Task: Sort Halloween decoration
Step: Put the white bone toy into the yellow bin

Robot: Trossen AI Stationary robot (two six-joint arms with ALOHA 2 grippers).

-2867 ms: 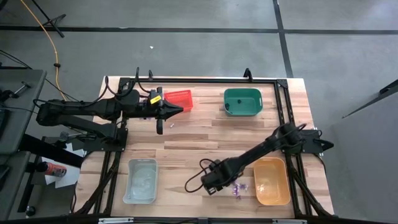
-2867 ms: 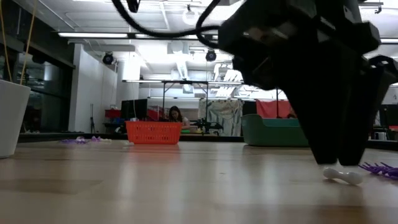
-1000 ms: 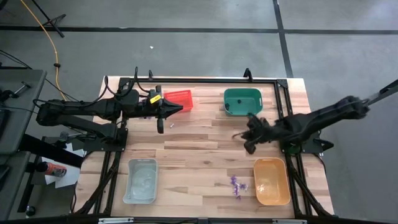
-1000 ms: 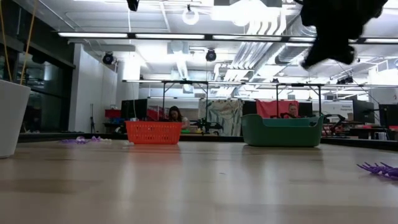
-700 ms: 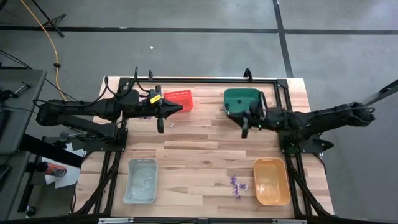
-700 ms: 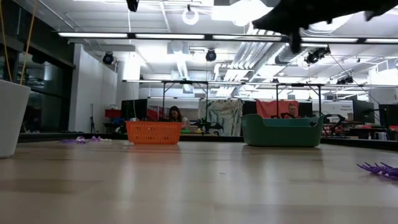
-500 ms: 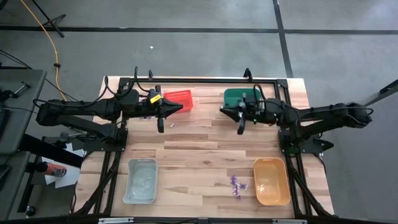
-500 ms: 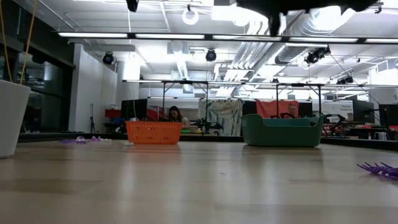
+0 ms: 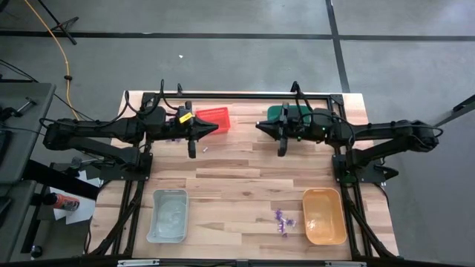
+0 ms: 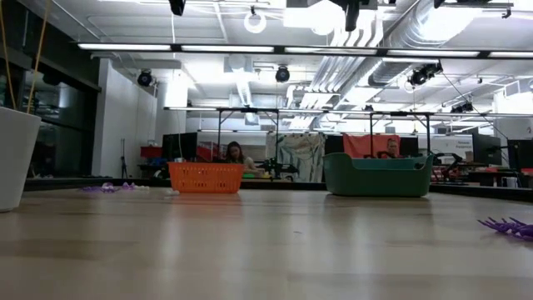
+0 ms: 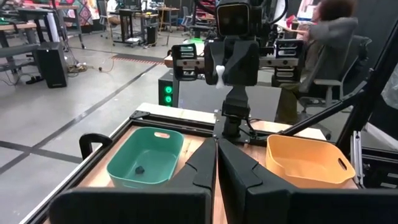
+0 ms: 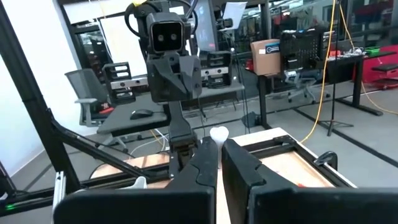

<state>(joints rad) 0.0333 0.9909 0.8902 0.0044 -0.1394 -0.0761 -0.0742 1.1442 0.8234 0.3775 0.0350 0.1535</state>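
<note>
Your right gripper [image 9: 283, 152] carries a white piece [image 12: 218, 133] near the green bin [image 9: 277, 113].

Pinched only at its tips, it could slip out beside that bin; your left gripper [image 9: 217, 129], also closed, holds nothing.

Grey concrete floor [image 9: 223, 44] with dark seams, ceiling strip lights [image 10: 225, 47], exposed ducts, distant desks, office chair [image 12: 84, 84]

Table [image 9: 245, 167]: pale wood planks, smooth, faint sheen; green bin [image 11: 146, 157] and orange bin [image 11: 308, 163]: smooth matt plastic; red basket [image 9: 213, 117]: plastic lattice.
</note>
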